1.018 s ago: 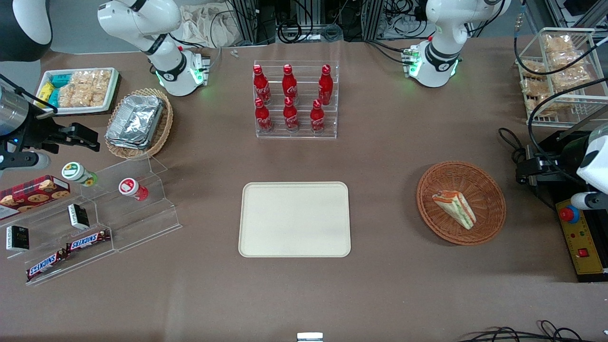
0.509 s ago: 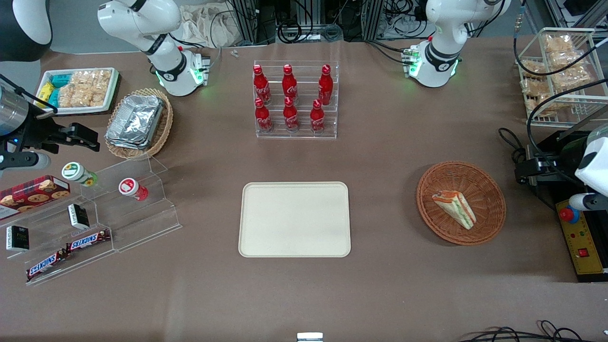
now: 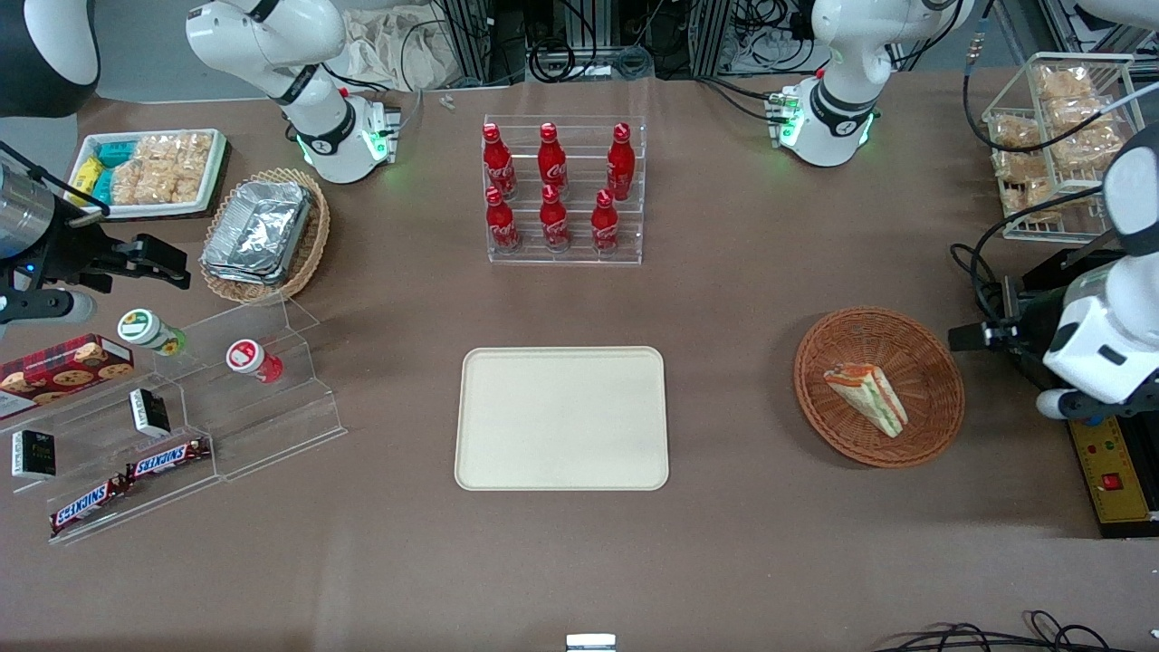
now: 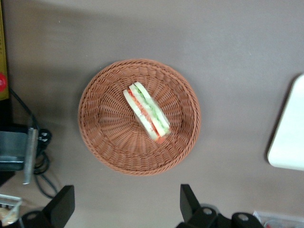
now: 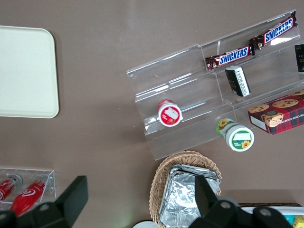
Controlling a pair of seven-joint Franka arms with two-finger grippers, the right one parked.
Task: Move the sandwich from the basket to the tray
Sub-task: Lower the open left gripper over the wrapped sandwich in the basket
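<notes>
The sandwich (image 3: 867, 395) lies in the round reddish-brown basket (image 3: 933, 362) toward the working arm's end of the table. The cream tray (image 3: 561, 418) lies bare at the table's middle. My left gripper (image 3: 973, 337) hangs beside the basket's rim, on the side away from the tray and above table level. In the left wrist view the sandwich (image 4: 146, 112) lies across the middle of the basket (image 4: 109, 137), and an edge of the tray (image 4: 289, 137) shows. The gripper (image 4: 126, 209) is open wide and empty, its black fingers (image 4: 61, 209) just outside the basket's rim.
A yellow control box with red buttons (image 3: 1109, 462) and cables (image 3: 978, 272) sit beside the basket near the arm. A wire rack of snack packets (image 3: 1059, 136) and a clear rack of red bottles (image 3: 563, 190) stand farther from the camera. An acrylic snack stand (image 3: 181, 426) is at the parked arm's end.
The left arm has swung in toward the basket, and its gripper has moved closer to the basket's rim. The sandwich, basket and tray have not moved.
</notes>
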